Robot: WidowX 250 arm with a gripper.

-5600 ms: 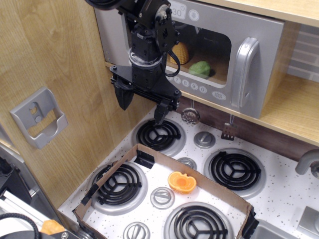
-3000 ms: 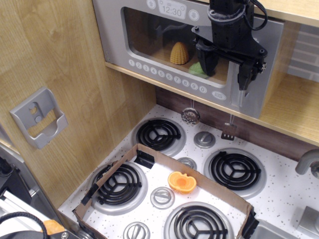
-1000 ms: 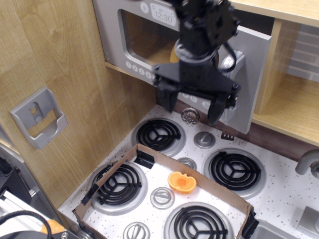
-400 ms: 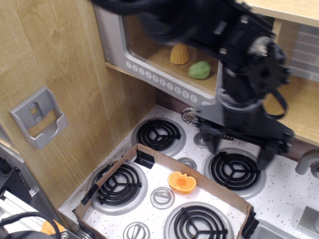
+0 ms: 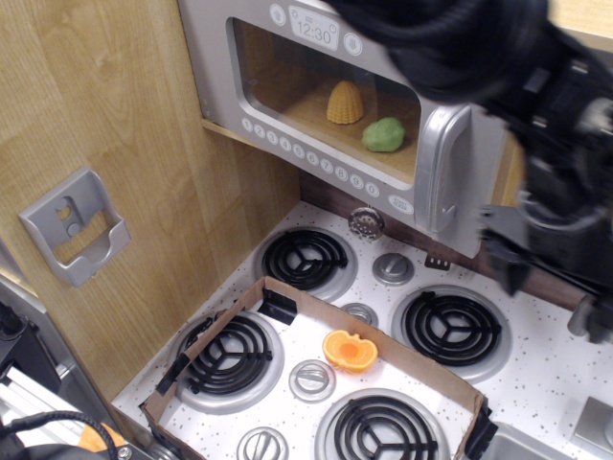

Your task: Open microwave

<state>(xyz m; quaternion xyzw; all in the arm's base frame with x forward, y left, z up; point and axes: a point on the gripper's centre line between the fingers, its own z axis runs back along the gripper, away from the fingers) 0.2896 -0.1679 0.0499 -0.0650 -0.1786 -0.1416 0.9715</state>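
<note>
— Though blurred, where's the gripper (image 5: 551,292)?
— Right of the microwave (image 5: 364,105), off its handle (image 5: 438,172). Fingers look spread apart, holding nothing.
— And the microwave?
— Above the stove (image 5: 402,326), door swung ajar.

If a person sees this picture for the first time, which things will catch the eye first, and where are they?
First comes the blurred black robot arm, sweeping across the upper right. Beside it, the grey microwave at the top has its door swung ajar, with the silver handle sticking out toward the stove and a yellow corn toy and a green toy visible inside. Below, an orange toy lies in a cardboard tray on the stovetop.
</note>
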